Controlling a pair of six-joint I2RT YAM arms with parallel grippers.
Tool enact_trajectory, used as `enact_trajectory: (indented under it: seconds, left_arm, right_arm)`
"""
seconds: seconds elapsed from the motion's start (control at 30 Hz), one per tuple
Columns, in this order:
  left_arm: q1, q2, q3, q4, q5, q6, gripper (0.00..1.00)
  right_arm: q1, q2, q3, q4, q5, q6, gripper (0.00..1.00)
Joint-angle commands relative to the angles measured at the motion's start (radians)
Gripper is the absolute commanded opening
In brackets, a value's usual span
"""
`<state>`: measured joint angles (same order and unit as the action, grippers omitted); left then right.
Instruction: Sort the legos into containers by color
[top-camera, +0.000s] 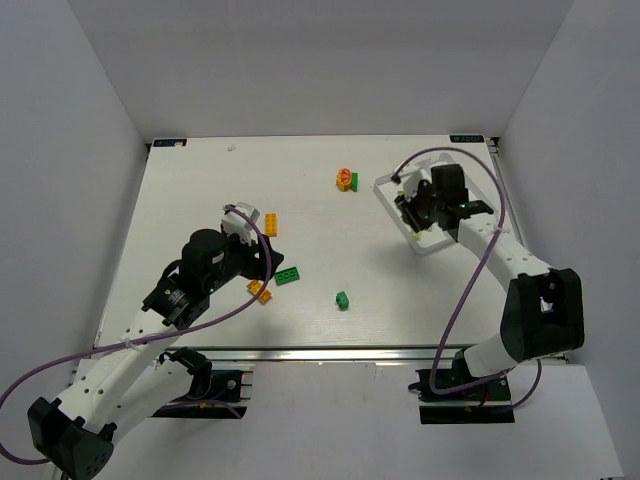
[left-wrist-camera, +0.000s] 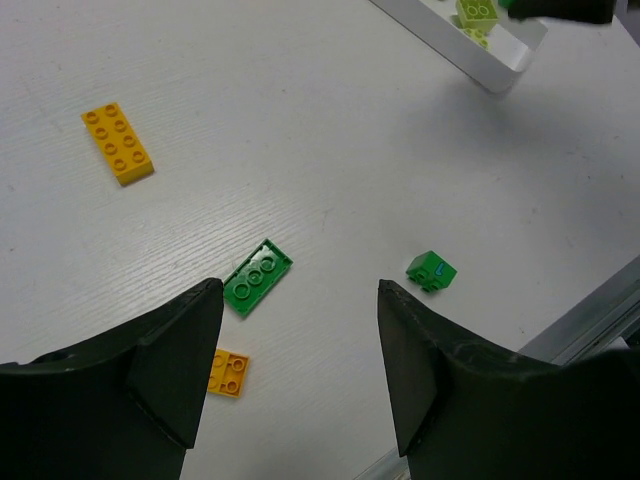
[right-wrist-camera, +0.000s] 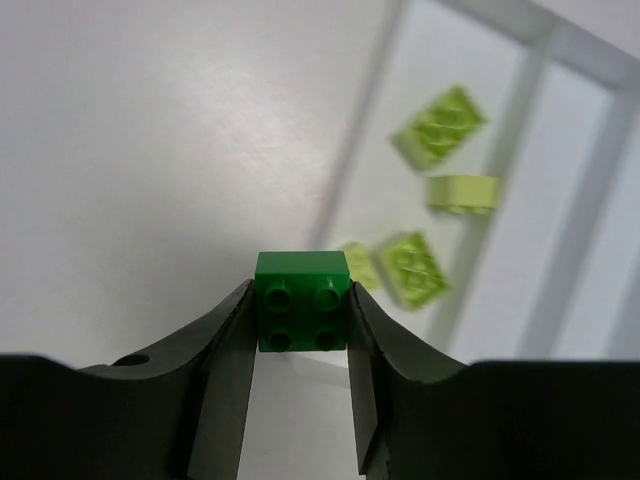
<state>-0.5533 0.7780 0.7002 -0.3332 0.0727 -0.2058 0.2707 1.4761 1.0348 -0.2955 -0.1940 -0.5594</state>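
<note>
My right gripper (right-wrist-camera: 302, 322) is shut on a dark green brick (right-wrist-camera: 302, 298) and holds it above the near-left edge of the clear tray (right-wrist-camera: 368, 112). Several lime-yellow bricks (right-wrist-camera: 438, 126) lie in the tray's left compartment. In the top view the right gripper (top-camera: 415, 215) hangs over the tray (top-camera: 384, 188). My left gripper (left-wrist-camera: 300, 350) is open and empty above a flat dark green plate (left-wrist-camera: 257, 277), a small orange plate (left-wrist-camera: 229, 372), a small green brick (left-wrist-camera: 431, 270) and an orange brick (left-wrist-camera: 118, 143).
A round orange-and-red piece (top-camera: 344, 178) with a green brick (top-camera: 354, 182) beside it lies left of the tray. The flat green plate (top-camera: 288, 276), the small orange plate (top-camera: 262, 292) and the small green brick (top-camera: 342, 299) lie near the table's front edge.
</note>
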Motion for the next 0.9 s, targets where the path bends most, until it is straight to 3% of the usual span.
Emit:
enact_trajectory:
  seconds: [0.0, 0.3, 0.4, 0.5, 0.53, 0.63, 0.73, 0.87]
  left_arm:
    - [-0.004, -0.013, 0.002, 0.022, 0.052, 0.016, 0.73]
    - [-0.013, 0.0, 0.002, 0.026, 0.093, 0.025, 0.73]
    - [-0.013, 0.006, 0.002, 0.031, 0.105, 0.026, 0.74]
    - [-0.013, 0.021, 0.002, 0.036, 0.153, 0.029, 0.76]
    - [-0.013, 0.027, 0.001, 0.048, 0.171, 0.028, 0.77]
    - [-0.022, 0.067, 0.007, 0.052, 0.214, 0.017, 0.76]
    - [-0.034, 0.15, 0.04, 0.03, 0.214, -0.024, 0.71]
    - [-0.069, 0.231, 0.064, 0.025, 0.231, -0.142, 0.67]
  right_arm:
    - [-0.088, 0.03, 0.083, 0.075, 0.128, 0.131, 0.0]
    - [-0.307, 0.285, 0.323, -0.027, 0.07, 0.22, 0.08]
    - [-0.321, 0.348, 0.383, -0.073, 0.024, 0.216, 0.16]
    - [-0.323, 0.378, 0.4, -0.083, 0.024, 0.21, 0.35]
    - [-0.327, 0.389, 0.403, -0.082, 0.027, 0.208, 0.47]
    - [-0.332, 0.406, 0.415, -0.097, 0.018, 0.2, 0.61]
    - [-0.34, 0.386, 0.401, -0.106, 0.004, 0.196, 0.66]
    - [-0.344, 0.273, 0.315, -0.079, -0.028, 0.197, 0.65]
